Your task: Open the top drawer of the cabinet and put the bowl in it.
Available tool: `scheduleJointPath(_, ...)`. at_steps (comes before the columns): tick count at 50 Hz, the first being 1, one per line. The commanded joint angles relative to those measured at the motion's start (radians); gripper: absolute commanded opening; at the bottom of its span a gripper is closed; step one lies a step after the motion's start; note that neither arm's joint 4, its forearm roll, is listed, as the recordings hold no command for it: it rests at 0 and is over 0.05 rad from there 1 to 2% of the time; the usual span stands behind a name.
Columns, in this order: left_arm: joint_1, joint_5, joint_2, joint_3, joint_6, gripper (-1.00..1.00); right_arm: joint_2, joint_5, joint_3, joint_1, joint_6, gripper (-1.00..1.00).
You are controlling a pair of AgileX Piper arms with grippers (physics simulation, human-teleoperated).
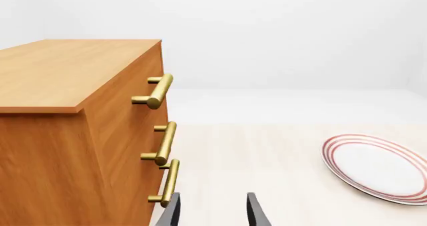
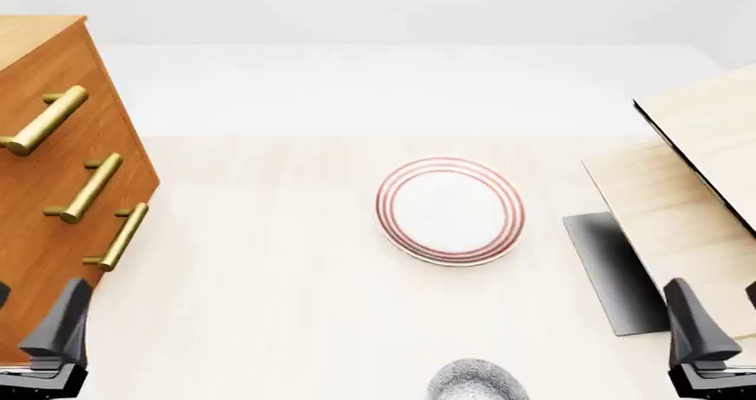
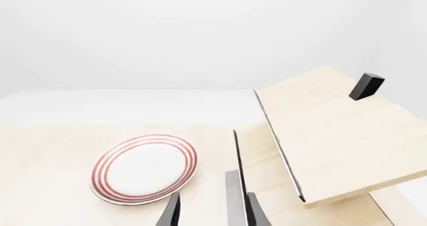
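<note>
Pale wood table (image 2: 272,267), white backdrop — cabinet (image 2: 48,232) drawers closed; plate (image 2: 451,210) and bowl (image 2: 477,383) bare. Both grippers parted, empty-handed.

- Front view sits up high on the arms' side, looking forward and down over the table (image 2: 272,267), with the cabinet (image 2: 53,179) at its left edge and the pale wood structure (image 2: 697,152) at its right.
- Left wrist cam is low, close beside the cabinet (image 1: 73,136), facing along its handles.
- Right wrist cam is low too, right by the pale wood structure (image 3: 333,131).
- All three catch the red-ringed plate (image 2: 451,210) (image 1: 379,167) (image 3: 145,168).
</note>
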Motion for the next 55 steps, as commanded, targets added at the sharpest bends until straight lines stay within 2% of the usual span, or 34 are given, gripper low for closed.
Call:
scheduleJointPath(1, 0.000, -0.004, 0.007, -0.002, 0.000, 1.00, 0.008, -0.005, -0.002, 0.000, -0.001, 1.00)
scheduleJointPath(14, 0.000, -0.007, 0.010, -0.002, 0.000, 1.00, 0.011, -0.007, -0.002, 0.000, 0.000, 1.00)
scheduleJointPath(15, 0.000, -0.032, 0.033, 0.000, 0.000, 1.00, 0.011, -0.008, -0.002, 0.000, 0.000, 1.00)
scheduleJointPath(16, -0.013, -0.007, -0.001, -0.003, 0.015, 1.00, 0.011, -0.008, -0.002, 0.001, 0.000, 1.00)
scheduleJointPath(18, 0.023, -0.003, -0.002, -0.004, 0.042, 1.00, 0.011, -0.008, -0.002, 0.000, 0.000, 1.00)
scheduleJointPath(19, 0.006, -0.005, -0.002, -0.005, 0.065, 1.00, 0.011, -0.008, -0.002, 0.000, 0.000, 1.00)
scheduleJointPath(28, 0.027, 0.004, 0.009, -0.010, 0.110, 1.00, 0.011, -0.008, -0.002, 0.001, 0.000, 1.00)
scheduleJointPath(32, 0.025, 0.013, 0.028, -0.028, 0.151, 1.00, 0.011, -0.008, -0.002, 0.000, -0.001, 1.00)
scheduleJointPath(39, 0.018, -0.067, 0.169, -0.056, 0.332, 1.00, 0.011, -0.008, -0.002, 0.001, 0.000, 1.00)
scheduleJointPath(44, 0.010, -0.097, 0.239, -0.084, 0.426, 1.00, 0.011, -0.008, -0.002, 0.000, -0.001, 1.00)
scheduleJointPath(47, 0.011, -0.090, 0.263, -0.109, 0.454, 1.00, 0.011, -0.008, -0.002, 0.000, 0.000, 1.00)
scheduleJointPath(48, 0.015, -0.093, 0.280, -0.119, 0.491, 1.00, 0.011, -0.008, -0.002, 0.000, 0.000, 1.00)
scheduleJointPath(50, 0.014, -0.093, 0.286, -0.125, 0.503, 1.00, 0.011, -0.008, -0.002, 0.000, 0.000, 1.00)
scheduleJointPath(51, 0.044, -0.134, 0.316, -0.094, 0.625, 1.00, 0.011, -0.008, -0.002, 0.000, 0.000, 1.00)
scheduleJointPath(53, 0.038, -0.120, 0.304, -0.108, 0.620, 1.00, 0.011, -0.008, -0.002, 0.000, 0.000, 1.00)
scheduleJointPath(54, 0.044, -0.090, 0.281, -0.121, 0.649, 1.00, 0.011, -0.008, -0.002, 0.000, 0.000, 1.00)
scheduleJointPath(55, 0.059, -0.111, 0.287, -0.101, 0.706, 1.00, 0.011, -0.008, -0.002, 0.000, 0.000, 1.00)
